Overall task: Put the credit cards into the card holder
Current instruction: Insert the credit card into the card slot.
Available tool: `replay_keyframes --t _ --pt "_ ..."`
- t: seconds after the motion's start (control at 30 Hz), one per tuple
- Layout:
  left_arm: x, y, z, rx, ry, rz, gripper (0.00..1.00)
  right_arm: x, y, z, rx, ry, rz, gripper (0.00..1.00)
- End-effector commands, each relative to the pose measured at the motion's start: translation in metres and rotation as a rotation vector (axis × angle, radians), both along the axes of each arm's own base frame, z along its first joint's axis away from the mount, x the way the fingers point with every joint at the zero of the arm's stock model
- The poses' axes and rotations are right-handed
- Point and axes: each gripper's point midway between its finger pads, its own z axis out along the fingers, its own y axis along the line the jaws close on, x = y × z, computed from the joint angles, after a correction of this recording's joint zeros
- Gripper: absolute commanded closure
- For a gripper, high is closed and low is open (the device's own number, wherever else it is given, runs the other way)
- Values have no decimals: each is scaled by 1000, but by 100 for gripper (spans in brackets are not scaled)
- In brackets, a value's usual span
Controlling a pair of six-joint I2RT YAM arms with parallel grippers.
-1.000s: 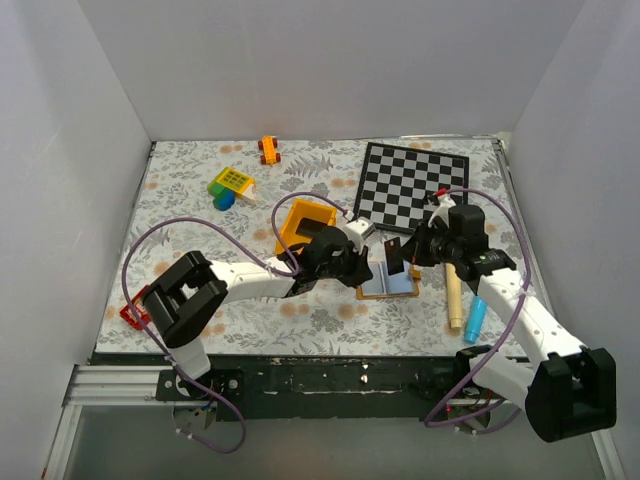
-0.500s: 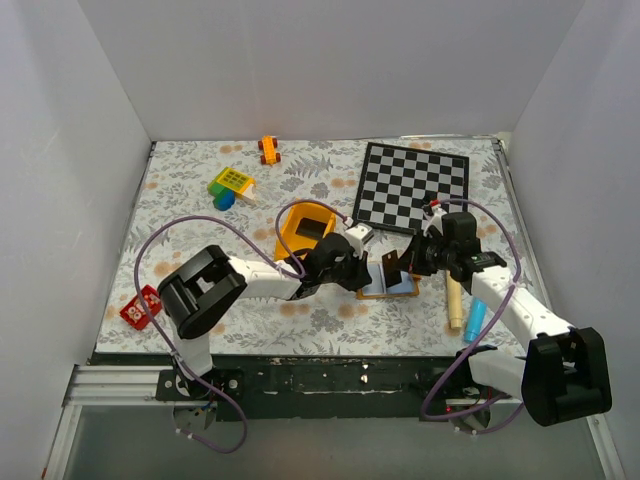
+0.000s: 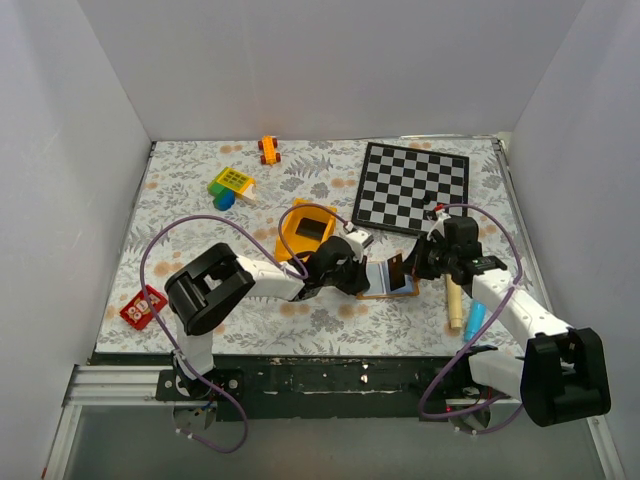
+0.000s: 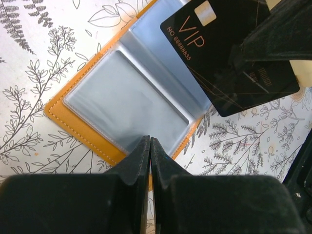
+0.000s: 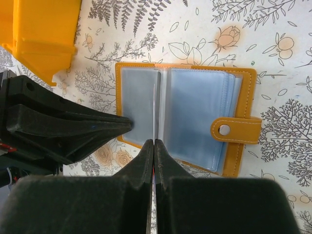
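Tabletop (image 3: 180,190): left arm (image 3: 265,275), right arm (image 3: 505,305) reach low toward card holder (image 3: 380,283).

- Closed at the rear by a plain white back wall (image 3: 330,60).
- Flanked by a white left wall (image 3: 60,180) and a white right wall (image 3: 590,150), both running down to the table edges.
- Floored by a table (image 3: 190,215) covered in pale cloth printed with grey leaves and orange flowers.
- Edged on the near side by a black front strip (image 3: 330,378) and an aluminium rail (image 3: 110,385).
- Lit evenly, with only faint shadows.
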Motion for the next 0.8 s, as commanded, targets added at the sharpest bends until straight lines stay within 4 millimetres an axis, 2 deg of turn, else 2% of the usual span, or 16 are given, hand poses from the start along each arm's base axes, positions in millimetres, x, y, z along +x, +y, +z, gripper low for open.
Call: replay_keyframes --t 0.0,0.33,0.77 --pt "-3 10 -2 21 1 32 100 6 3 0 30 -26 2 99" --pt "-5 25 -18 79 18 64 100 12 9 -9 80 -64 7 99" --pt "-4 23 -20 79 22 73 100 22 3 -26 65 -80 -64 99"
